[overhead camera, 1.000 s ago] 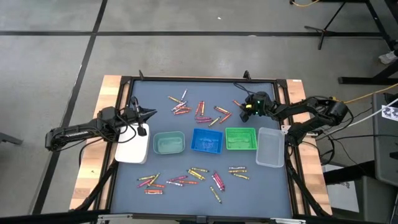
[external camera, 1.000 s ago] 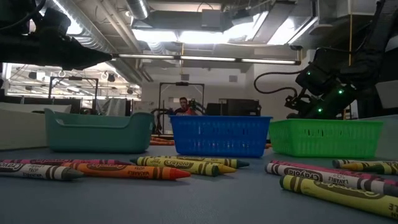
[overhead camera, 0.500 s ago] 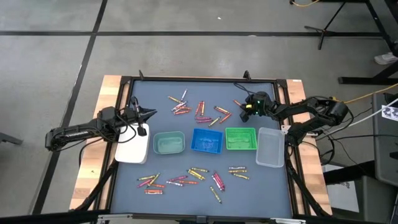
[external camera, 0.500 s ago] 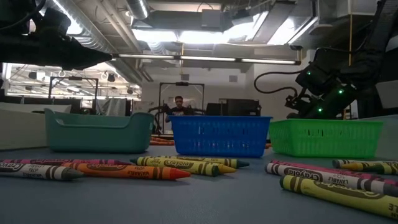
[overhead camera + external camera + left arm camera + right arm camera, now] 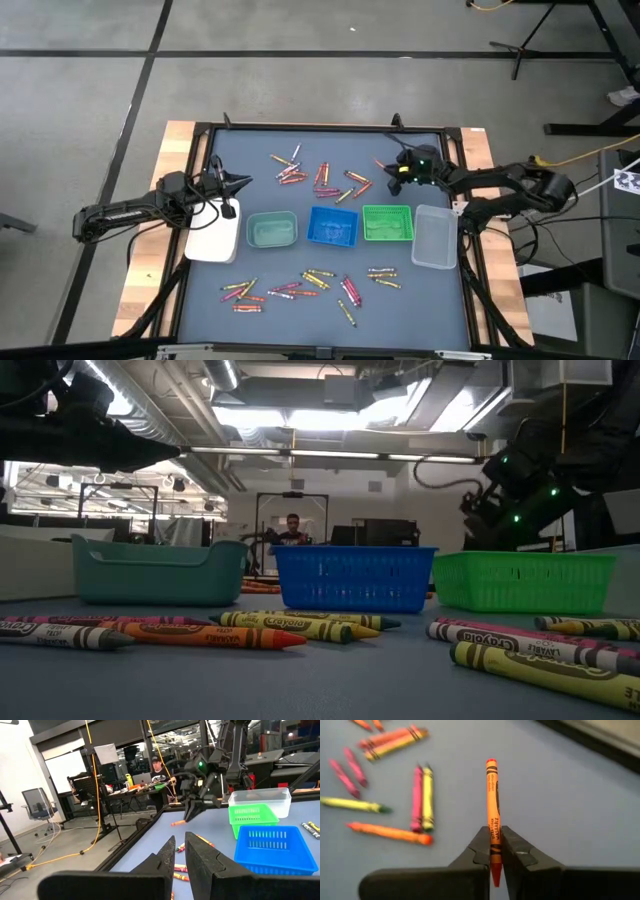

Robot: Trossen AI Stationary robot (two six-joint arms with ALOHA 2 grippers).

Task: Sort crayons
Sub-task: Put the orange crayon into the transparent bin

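Crayons lie in two loose groups on the dark mat: a far group (image 5: 320, 177) and a near group (image 5: 310, 285), the latter large in the low view (image 5: 250, 630). My right gripper (image 5: 393, 172) is above the mat's far right, behind the green tray (image 5: 387, 222), shut on an orange crayon (image 5: 492, 800); both show in the left wrist view (image 5: 192, 812). My left gripper (image 5: 243, 181) is shut and empty, above the mat beside the white tray (image 5: 212, 240). My right gripper pinches the orange crayon between its two fingers, on the wrapper (image 5: 493, 834) towards its pointed end. The crayon lies along the fingers and sticks out ahead of them. In the left wrist view it (image 5: 178, 823) sits about level, clear of the mat.
White, teal (image 5: 272, 229), blue (image 5: 333, 225), green and clear (image 5: 434, 236) trays stand in a row across the mat's middle. A raised black frame (image 5: 320, 127) borders the mat. A person sits in the room beyond (image 5: 291, 528).
My right gripper has gone up a little with the orange crayon. My left arm has kept still.
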